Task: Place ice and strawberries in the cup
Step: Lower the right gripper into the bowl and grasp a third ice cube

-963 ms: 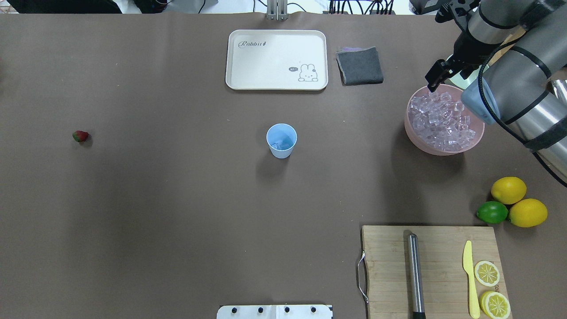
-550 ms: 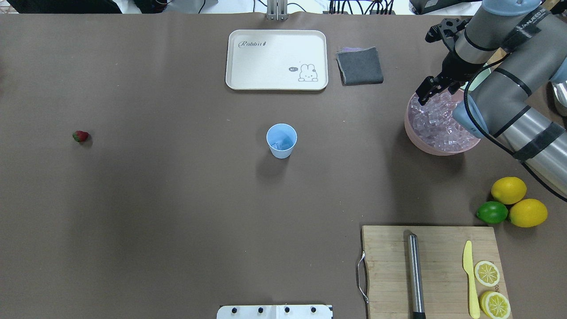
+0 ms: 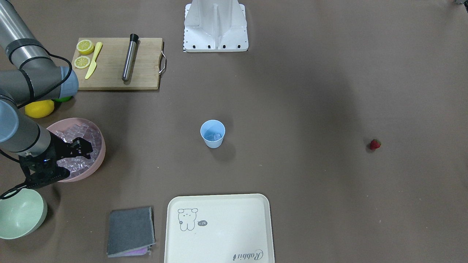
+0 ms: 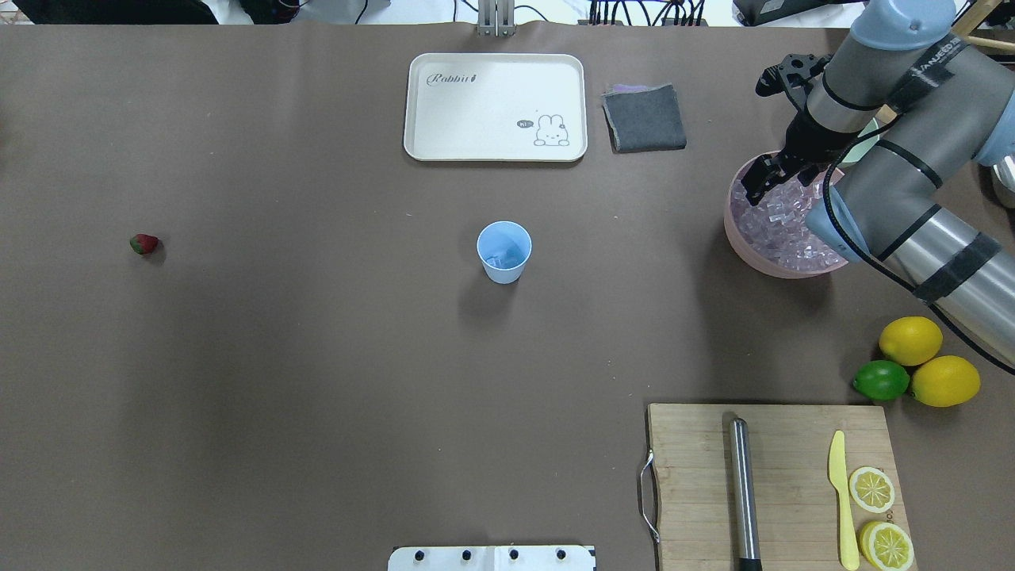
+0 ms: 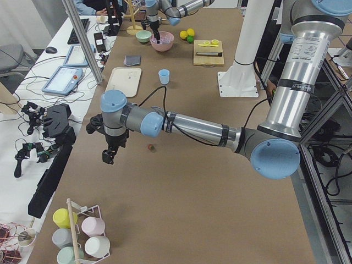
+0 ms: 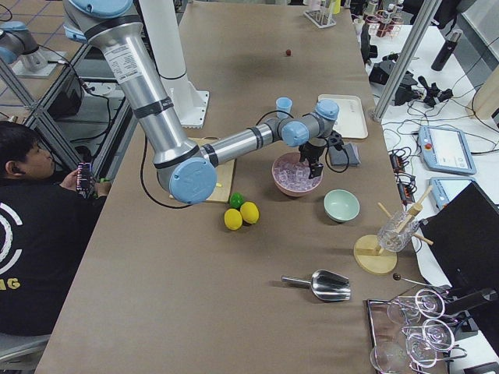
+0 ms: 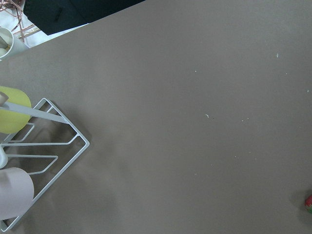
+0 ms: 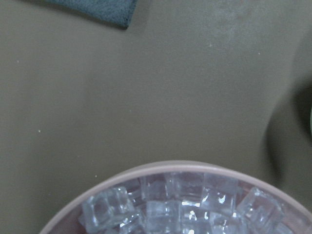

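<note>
some ice already seen in cup (image 4: 502, 274) at table centre. right gripper (image 4: 759, 182) held low over ice (image 4: 781, 231) in pink bowl (image 4: 734, 231), jaws seemingly parted, nothing gripped. strawberry (image 4: 143, 243) not yet moved, well apart from cup. left gripper (image 5: 108, 155) near strawberry; jaws open.

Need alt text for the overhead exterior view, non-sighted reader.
The right arm's black two-finger hand hangs over the pink bowl of clear ice cubes at right. The small light-blue plastic cup stands mid-table; the small red strawberry lies far left.
</note>
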Available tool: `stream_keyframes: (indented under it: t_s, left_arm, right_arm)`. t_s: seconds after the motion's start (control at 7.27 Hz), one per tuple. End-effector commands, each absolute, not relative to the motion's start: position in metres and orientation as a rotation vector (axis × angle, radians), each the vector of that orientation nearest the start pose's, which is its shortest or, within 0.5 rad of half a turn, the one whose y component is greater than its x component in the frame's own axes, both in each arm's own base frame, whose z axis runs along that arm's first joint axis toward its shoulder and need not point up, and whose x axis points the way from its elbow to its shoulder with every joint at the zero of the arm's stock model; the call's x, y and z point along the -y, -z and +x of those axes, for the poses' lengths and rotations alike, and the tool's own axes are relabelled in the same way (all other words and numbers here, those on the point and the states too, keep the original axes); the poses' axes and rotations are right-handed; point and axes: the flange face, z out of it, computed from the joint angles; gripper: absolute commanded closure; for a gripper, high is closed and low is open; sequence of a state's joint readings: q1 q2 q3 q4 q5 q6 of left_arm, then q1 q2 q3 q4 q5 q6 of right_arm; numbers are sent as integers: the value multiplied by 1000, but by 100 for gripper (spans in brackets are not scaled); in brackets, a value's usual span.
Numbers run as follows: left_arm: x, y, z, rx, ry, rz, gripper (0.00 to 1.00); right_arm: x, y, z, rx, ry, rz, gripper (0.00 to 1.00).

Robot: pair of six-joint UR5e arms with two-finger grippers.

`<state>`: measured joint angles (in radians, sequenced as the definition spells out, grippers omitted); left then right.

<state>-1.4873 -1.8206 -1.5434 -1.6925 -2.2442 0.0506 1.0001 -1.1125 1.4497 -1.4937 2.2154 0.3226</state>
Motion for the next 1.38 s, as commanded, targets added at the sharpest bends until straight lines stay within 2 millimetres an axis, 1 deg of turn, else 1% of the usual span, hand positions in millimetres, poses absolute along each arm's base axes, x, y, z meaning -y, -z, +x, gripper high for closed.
stream_keyframes:
  t_s: [0.0, 0.14, 0.28, 0.41, 0.55, 0.69, 0.96, 1.1, 1.24]
  left_arm:
    - [613, -526, -20, -674, -245, 321, 2]
    - [614, -526, -20, -673, -243, 322, 2]
    - [614, -526, -20, -674, -245, 321, 2]
    - [615, -525, -19, -673, -245, 323, 2]
    - [615, -524, -19, -673, -245, 323, 2]
    - [615, -524, -19, -673, -245, 323, 2]
    - [615, -524, -19, -673, -245, 323, 2]
    - [615, -523, -19, -673, -246, 326, 2]
    - [616, -522, -19, -673, -247, 327, 2]
  right_arm:
    - [611, -449, -307, 754, 365, 75, 8]
    - [611, -448, -307, 758, 366, 74, 16]
    - [608, -449, -305, 758, 368, 75, 26]
    - [608, -451, -305, 757, 366, 71, 42]
    - [607, -452, -305, 757, 365, 70, 48]
    - [607, -452, -305, 757, 365, 70, 57]
    - [605, -457, -302, 754, 362, 65, 51]
    - [602, -460, -300, 753, 361, 62, 46]
    - [599, -461, -298, 753, 352, 59, 44]
